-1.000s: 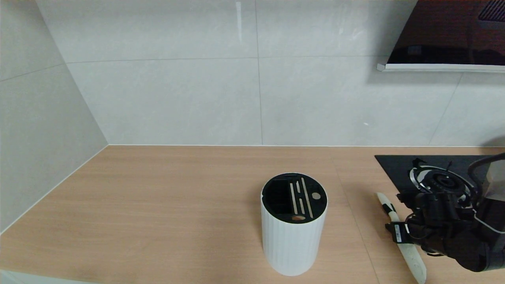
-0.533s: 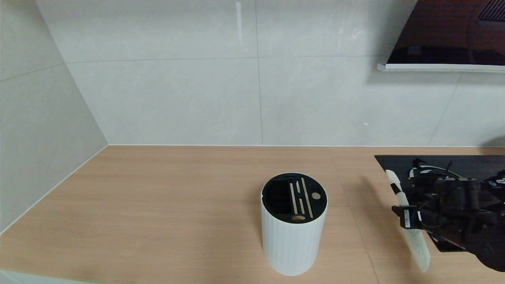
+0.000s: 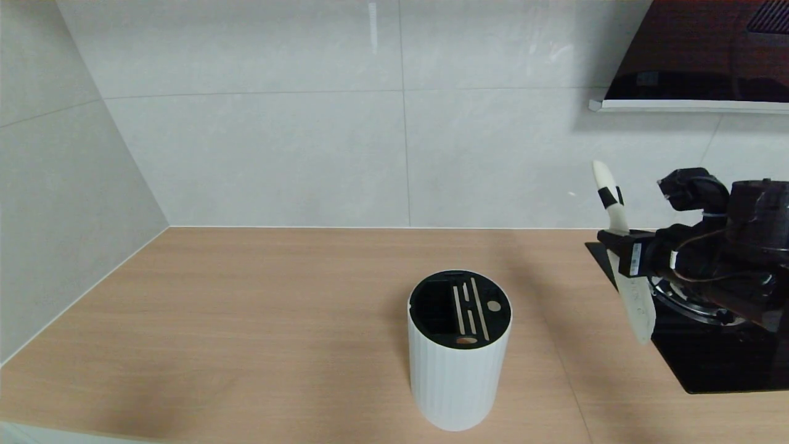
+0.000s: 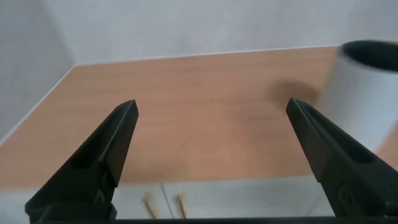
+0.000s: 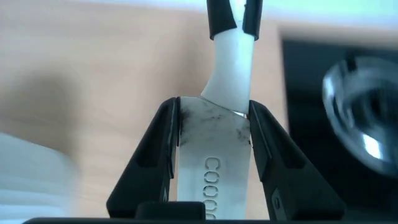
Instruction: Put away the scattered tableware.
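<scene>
Up off the counter (image 3: 277, 308) since a second ago: white knife (image 3: 636, 302), pinched near the blade's base in the right hand (image 3: 622, 256), handle up, tip down, in the air at 3 o'clock from the white slotted holder (image 3: 456, 376), well apart. Left hand (image 4: 211, 155) spread wide.

- Bright, even light from above falls across the counter (image 3: 277, 308).
- A pale streak of glare runs down the far wall tile (image 3: 372, 31).
- The glossy range hood (image 3: 696, 55) carries reflections and shades the wall beneath it.
- Soft, faint shadows lie left of the holder (image 3: 459, 370) and between it and the knife (image 3: 638, 302).
</scene>
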### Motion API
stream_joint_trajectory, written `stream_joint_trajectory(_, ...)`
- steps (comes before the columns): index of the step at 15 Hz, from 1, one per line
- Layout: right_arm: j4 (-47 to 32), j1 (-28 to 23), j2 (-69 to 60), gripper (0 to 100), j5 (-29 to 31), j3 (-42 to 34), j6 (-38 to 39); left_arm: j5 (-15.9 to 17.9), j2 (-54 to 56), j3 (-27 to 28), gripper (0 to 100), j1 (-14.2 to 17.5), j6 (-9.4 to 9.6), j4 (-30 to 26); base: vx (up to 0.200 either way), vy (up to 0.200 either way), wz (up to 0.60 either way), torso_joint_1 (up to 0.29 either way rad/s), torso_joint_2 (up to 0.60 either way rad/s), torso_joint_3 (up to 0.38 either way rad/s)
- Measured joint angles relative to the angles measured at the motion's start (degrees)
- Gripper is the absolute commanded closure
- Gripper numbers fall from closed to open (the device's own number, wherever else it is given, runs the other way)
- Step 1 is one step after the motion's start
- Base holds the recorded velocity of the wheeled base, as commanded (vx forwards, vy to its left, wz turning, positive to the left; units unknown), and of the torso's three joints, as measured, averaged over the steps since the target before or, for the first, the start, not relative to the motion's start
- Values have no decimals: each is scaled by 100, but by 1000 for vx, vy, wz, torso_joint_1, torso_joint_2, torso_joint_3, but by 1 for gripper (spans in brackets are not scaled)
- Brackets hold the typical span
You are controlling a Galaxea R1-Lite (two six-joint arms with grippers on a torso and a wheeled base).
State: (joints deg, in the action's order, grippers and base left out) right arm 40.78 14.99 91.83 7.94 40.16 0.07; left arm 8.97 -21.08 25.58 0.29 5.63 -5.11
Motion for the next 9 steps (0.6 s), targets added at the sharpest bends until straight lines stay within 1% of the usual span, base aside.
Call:
stream_joint_trajectory(1,-126,232,-171,100,68,160,0,151,-544,361,0,-13,71,-22,0,0,0,0,0,0)
stream_joint_trajectory(3,-224,689,-451,100,137,300,6,354,-1693,1058,0,-91,134,55,0,0,0,0,0,0)
stream_joint_trajectory(4,-251,923,-562,100,213,311,9,430,-2302,1364,0,-187,117,295,0,0,0,0,0,0)
stream_joint_trajectory(5,-268,1135,-645,100,306,311,11,479,-2831,1571,0,-356,22,625,0,0,0,0,0,0)
stream_joint_trajectory(6,-266,1336,-707,100,356,289,33,512,-3305,1707,0,-616,-145,1079,0,0,0,0,0,0)
stream_joint_trajectory(7,-266,1574,-750,100,378,265,126,545,-3755,1742,0,-976,-358,1591,0,0,0,0,0,0)
stream_joint_trajectory(8,-263,1802,-772,100,391,249,310,580,-4135,1679,0,-1332,-512,1944,0,0,0,0,0,0)
stream_joint_trajectory(9,-266,2053,-783,100,400,234,435,600,-4511,1568,0,-1702,-618,2232,0,0,0,0,0,0)
